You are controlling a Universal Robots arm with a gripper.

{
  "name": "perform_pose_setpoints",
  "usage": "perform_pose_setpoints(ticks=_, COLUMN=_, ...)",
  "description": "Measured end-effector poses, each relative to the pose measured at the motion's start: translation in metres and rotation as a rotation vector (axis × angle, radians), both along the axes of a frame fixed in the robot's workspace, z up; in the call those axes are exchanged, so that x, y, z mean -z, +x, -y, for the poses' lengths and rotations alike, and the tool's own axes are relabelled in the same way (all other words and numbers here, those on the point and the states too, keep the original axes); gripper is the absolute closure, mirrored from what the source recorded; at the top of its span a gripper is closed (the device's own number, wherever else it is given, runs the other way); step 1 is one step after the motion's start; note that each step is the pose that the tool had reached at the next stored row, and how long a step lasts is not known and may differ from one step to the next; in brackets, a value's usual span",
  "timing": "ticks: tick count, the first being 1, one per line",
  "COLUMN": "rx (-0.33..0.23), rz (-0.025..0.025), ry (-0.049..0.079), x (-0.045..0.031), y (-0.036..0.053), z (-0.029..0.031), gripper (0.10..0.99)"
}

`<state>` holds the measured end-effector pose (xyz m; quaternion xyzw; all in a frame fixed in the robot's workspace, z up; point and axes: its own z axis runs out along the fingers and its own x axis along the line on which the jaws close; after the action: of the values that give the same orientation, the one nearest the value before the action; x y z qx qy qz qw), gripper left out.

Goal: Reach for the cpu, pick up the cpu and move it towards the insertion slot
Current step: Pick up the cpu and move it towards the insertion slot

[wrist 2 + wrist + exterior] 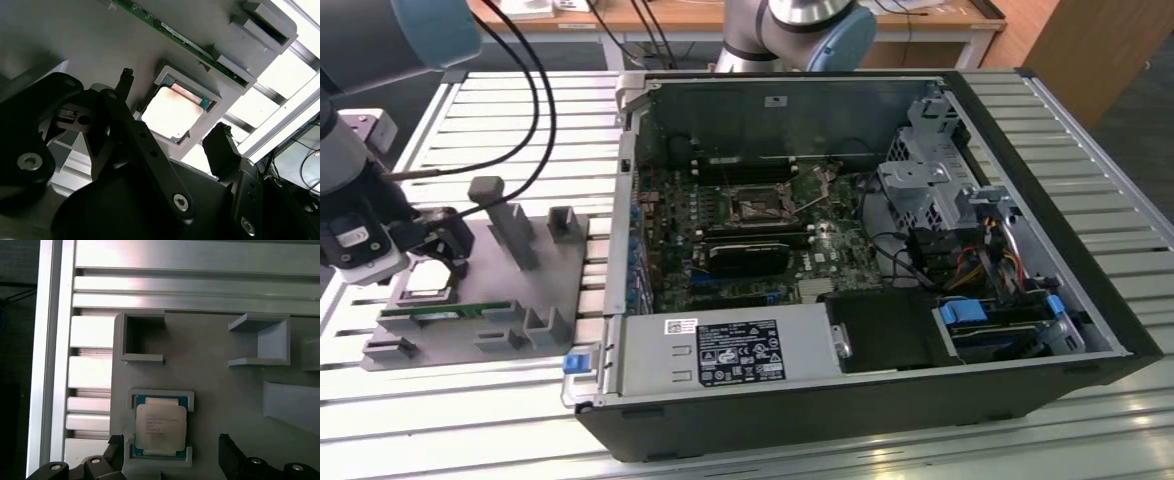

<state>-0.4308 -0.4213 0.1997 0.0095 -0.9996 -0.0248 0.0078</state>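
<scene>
— How far along are you?
— The reach looks done to me. My claw [170,442] hangs over the cpu [161,427], fingers apart, one on either side of it, gripping nothing.
— And the chip itself?
— It lies flat in its pocket in the grey holder [225,405] on the slatted surface [480,420], not yet lifted. The insertion slot [758,207] is well apart, inside the open computer case [854,400]. The pick-up and the carry are left, I judge.

Matte black gripper [174,106] links pinned with silver hex screws [181,202] (a white block [367,268] at the wrist), grey arm [344,150], pale-blue cap [434,30], black cables [540,100].
</scene>
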Motion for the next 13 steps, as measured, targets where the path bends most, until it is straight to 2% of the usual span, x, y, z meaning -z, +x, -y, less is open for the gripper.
perform_pose_setpoints(ticks=9, rx=0.0, rz=0.0005, ry=0.004, x=0.0121, y=-0.0003, z=-0.0001, gripper=0.251)
perform_pose_setpoints(ticks=13, rx=0.0, rz=0.0003, ry=0.006, x=0.015, y=-0.0005, z=-0.0014, gripper=0.251)
